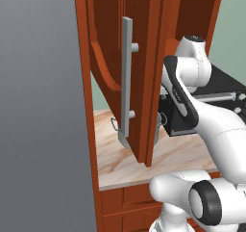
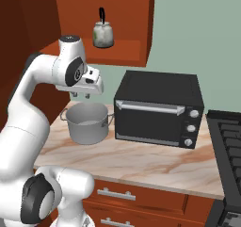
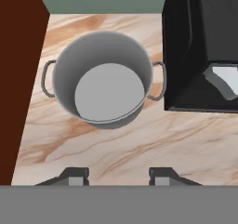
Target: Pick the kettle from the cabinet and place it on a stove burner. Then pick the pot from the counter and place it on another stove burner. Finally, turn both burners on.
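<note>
gripper jaws apart, empty, above pot on counter, kettle in cabinet

Kettle in cabinet; pot on counter

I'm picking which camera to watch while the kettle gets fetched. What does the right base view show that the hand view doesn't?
Right base view alone: the kettle on the open cabinet shelf, the stove at the right edge, drawers under the counter, and the gripper above the pot.
Hand view alone: the pot's bare inside bottom, seen from above.
Both: pot, counter, toaster oven.
</note>
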Robot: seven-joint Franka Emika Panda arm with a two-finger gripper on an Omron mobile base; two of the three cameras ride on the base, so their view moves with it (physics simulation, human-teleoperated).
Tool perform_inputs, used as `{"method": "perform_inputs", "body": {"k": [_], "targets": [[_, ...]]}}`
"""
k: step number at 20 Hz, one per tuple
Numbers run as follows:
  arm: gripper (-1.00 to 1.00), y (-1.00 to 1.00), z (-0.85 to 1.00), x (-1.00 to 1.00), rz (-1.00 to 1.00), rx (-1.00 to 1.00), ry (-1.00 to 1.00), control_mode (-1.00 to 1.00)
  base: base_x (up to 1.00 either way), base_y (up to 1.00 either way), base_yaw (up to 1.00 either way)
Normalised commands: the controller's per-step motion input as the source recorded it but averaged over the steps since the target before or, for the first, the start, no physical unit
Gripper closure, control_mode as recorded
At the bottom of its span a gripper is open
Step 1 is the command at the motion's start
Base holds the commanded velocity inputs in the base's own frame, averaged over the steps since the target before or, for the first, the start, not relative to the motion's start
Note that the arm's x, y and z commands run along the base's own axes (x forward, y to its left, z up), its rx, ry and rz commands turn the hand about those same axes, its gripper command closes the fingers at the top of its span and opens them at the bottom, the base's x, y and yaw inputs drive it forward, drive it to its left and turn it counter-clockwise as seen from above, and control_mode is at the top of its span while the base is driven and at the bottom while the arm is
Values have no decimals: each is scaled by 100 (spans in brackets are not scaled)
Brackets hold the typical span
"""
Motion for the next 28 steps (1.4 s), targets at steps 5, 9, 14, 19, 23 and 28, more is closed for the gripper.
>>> {"method": "perform_inputs", "body": {"k": [5, 9, 14, 19, 23, 28], "targets": [[-100, 0, 1, 0, 0, 0, -8, -100, 0, 0, 0], [-100, -5, 5, 0, 0, 0, -23, -100, 0, 0, 0], [-100, -24, 3, 0, 0, 0, -22, -100, 0, 0, 0], [-100, -29, 6, -1, 0, 0, -25, -100, 0, 0, 0], [-100, -11, 8, -1, 0, 0, -23, -100, 0, 0, 0], [-100, 0, 13, 0, 0, 0, -20, -100, 0, 0, 0]]}}
